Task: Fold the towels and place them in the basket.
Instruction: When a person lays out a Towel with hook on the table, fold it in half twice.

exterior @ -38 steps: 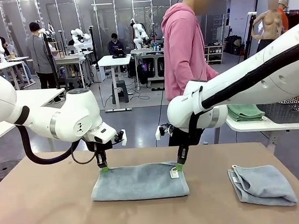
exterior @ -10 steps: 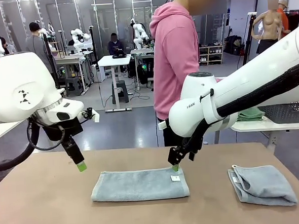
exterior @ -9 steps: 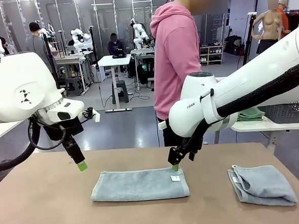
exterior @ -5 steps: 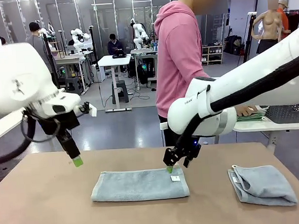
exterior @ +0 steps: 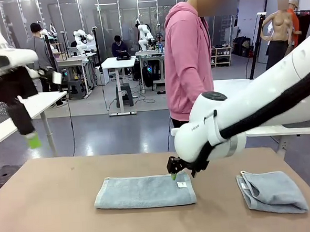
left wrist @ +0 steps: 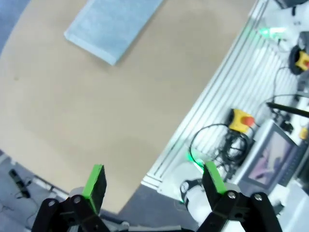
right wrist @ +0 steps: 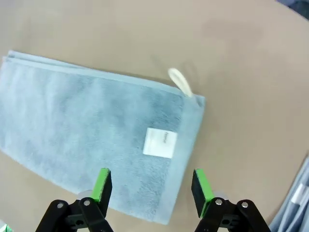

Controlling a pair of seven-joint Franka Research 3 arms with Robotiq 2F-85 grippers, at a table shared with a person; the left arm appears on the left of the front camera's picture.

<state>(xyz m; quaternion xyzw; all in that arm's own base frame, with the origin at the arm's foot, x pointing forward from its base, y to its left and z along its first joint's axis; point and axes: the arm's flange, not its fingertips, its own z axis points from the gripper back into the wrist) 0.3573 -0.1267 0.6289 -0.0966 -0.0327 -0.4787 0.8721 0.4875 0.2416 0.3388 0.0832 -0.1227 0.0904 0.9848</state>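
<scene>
Towel — long axis left-right, label rightward; left fingers, right fingers apart, empty

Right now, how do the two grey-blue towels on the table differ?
The middle towel lies as a long, flat, tidy strip; the right towel is a shorter, looser bundle with layered edges showing. The right pincer hovers open above the middle towel's right end; no pincer is near the right towel. Both are grey-blue terry on the table.
</scene>
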